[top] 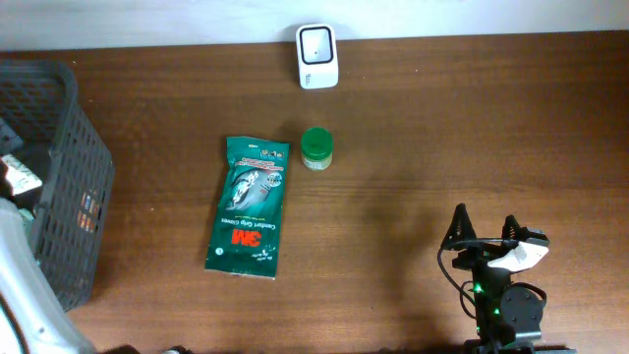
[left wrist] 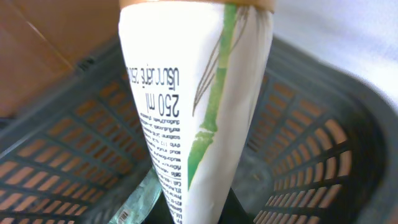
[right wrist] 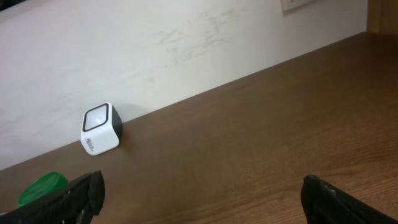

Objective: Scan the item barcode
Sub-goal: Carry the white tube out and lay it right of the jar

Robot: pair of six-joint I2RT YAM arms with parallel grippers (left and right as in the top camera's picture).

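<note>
While the left gripper [left wrist: 200,215] is clamped on the narrow end of the white tube [left wrist: 186,112], the tube is held over the basket [left wrist: 323,155]. Light, squashy, slick plastic is expected; the stiffer flat end is preferred for grip. Empty, the right gripper [top: 484,228] is seen wide open.

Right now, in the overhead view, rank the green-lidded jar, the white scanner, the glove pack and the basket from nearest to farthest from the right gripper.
From the right gripper:
1. Green-lidded jar, up and to its left.
2. Glove pack, straight left, and white scanner, farthest back: too close to call.
3. Basket, at the far left.
</note>
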